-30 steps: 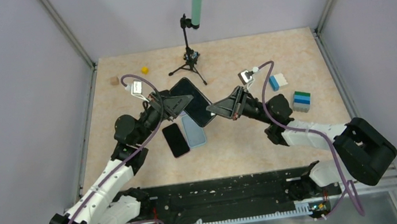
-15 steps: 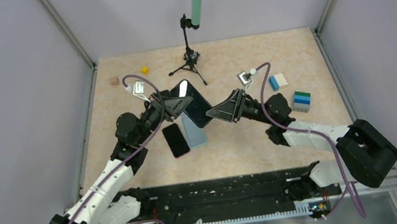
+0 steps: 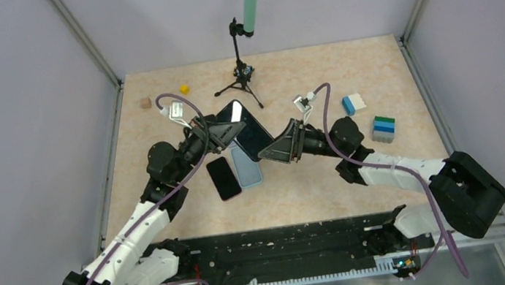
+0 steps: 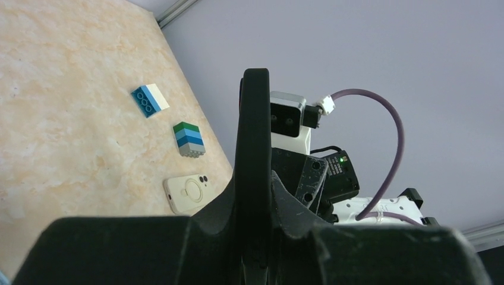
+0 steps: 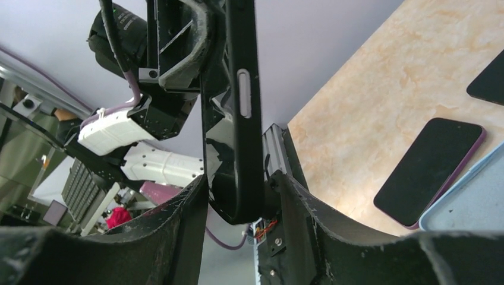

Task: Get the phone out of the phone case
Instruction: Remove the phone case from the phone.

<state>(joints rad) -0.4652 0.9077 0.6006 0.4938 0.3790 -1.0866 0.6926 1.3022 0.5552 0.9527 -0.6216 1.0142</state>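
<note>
Two pincers at the phone (image 3: 248,132), held aloft between them. Left pincer (image 3: 229,129) stays clamped on one end. Right pincer (image 3: 264,156) has reopened and moved in, its fingers now flanking the other end; grip unconfirmed. Case (image 5: 243,71) still on.

The table (image 3: 300,188) had a pale, marbled top. A black tripod (image 3: 244,79) stood near the top middle of the frame, with a tiny yellow block (image 3: 184,89) and a brown block (image 3: 145,103) to its left. A dark phone (image 3: 223,178) lay in the middle, just beside a light blue case (image 3: 246,167). A blue and white block (image 3: 353,104) and a green and blue block (image 3: 383,128) sat on the right.
</note>
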